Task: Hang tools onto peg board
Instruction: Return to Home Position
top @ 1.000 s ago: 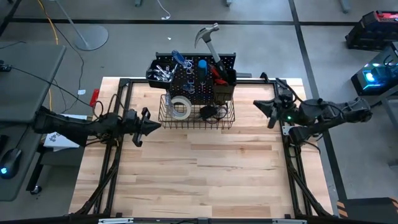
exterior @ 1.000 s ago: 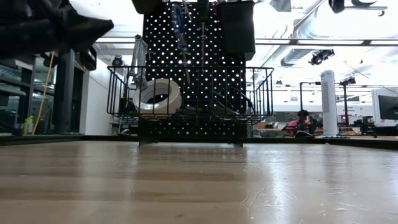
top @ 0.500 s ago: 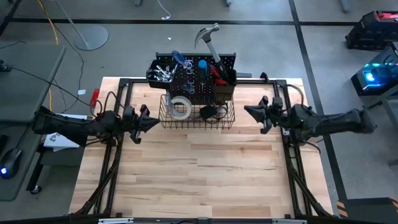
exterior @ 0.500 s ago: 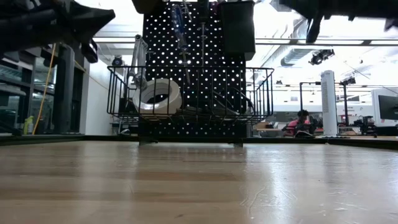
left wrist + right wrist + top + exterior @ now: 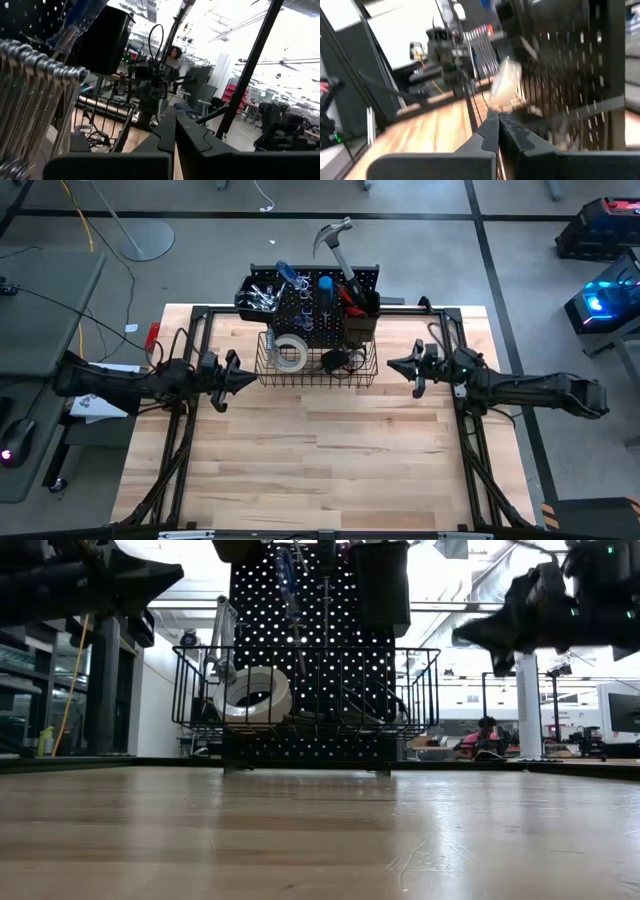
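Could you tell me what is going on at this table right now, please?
Nothing is being handled at the moment. The left gripper hovers left of the peg board and the right gripper hovers to its right, both shut and empty, above the wooden table. The tools are on the board: wrenches in the left bin, the hammer sticking up from the right bin, and the white tape roll in the wire basket.

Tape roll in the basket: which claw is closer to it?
Left. The left claw hangs just off the left end of the wire basket, near the white tape roll. The right claw is beyond the basket's other end, farther away.
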Available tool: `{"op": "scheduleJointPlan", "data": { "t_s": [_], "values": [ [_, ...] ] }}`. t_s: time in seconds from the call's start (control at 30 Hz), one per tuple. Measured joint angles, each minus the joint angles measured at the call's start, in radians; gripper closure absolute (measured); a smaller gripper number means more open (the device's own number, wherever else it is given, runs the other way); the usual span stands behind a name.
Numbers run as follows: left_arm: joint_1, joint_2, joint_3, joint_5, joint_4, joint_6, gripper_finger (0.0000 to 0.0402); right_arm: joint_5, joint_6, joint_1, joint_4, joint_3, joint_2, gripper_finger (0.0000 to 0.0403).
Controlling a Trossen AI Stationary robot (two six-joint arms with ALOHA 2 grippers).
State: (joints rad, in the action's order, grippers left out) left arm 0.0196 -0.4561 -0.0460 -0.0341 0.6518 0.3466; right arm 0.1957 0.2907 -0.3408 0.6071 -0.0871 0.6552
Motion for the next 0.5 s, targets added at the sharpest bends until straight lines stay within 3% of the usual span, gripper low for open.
{"op": "scheduleJointPlan", "data": {
  "t_s": [0.23, 0.37, 0.5],
  "values": [
    [0.0, 0.096, 0.0, 0.0, -0.075, 0.0, 0.0401, -0.043, 0.023, 0.019, -0.038, 0.077, -0.001, 0.0403],
    [0.0, 0.123, 0.0, 0.0, -0.101, 0.0, 0.0401, -0.185, 0.043, 0.049, -0.236, 0.077, -0.001, 0.0402],
    [0.0, 0.12, 0.0, 0.0, -0.135, 0.0, 0.0401, -0.2, 0.076, 0.052, -0.417, 0.077, 0.0, 0.0403]
  ]
}}
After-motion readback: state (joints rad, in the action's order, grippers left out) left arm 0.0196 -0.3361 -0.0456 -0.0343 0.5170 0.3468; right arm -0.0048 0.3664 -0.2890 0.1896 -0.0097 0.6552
